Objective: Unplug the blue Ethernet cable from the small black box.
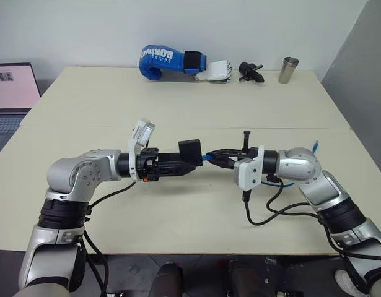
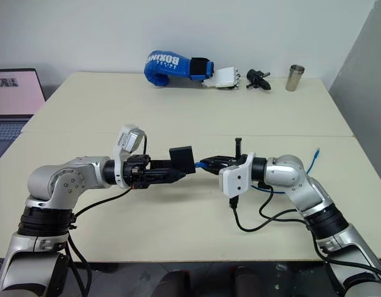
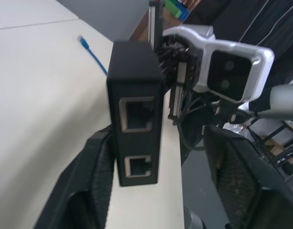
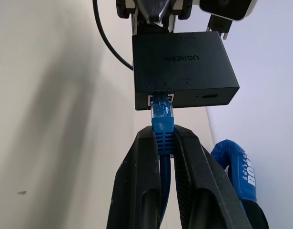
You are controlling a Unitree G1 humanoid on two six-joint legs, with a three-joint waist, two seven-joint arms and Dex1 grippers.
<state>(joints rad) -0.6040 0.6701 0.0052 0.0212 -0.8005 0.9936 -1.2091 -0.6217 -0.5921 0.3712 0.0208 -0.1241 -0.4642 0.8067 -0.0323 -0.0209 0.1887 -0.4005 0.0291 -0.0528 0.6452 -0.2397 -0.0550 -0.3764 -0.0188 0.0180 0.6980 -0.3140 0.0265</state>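
Both end effectors meet in mid-air above the near table [image 1: 178, 229]. On the right, the right end effector [image 4: 164, 143] is pinched shut on the boot of the cable [image 4: 162, 125], just behind the plug, which still sits in a port on the box [image 4: 184, 67]. Opposite it, the left end effector [image 1: 185, 162] is closing around the far side of the box; in the left wrist view the fingers [image 3: 96, 171] stand partly apart around it, so the box is not yet held there. The box is likely light, rigid and smooth-sided, so it may slip or twist if pulled hard; the cable is limp, and the boot is the sensible place to hold it. The plug's latch probably needs pressing before a straight pull. The cable's free end [image 1: 315, 146] trails on the table beyond the right arm. A boxing glove [image 1: 165, 62], a white hand model [image 1: 216, 71], a black part [image 1: 250, 72], a metal cup [image 1: 289, 69] and a laptop [image 1: 10, 99] lie away from the work; nothing obstructs.
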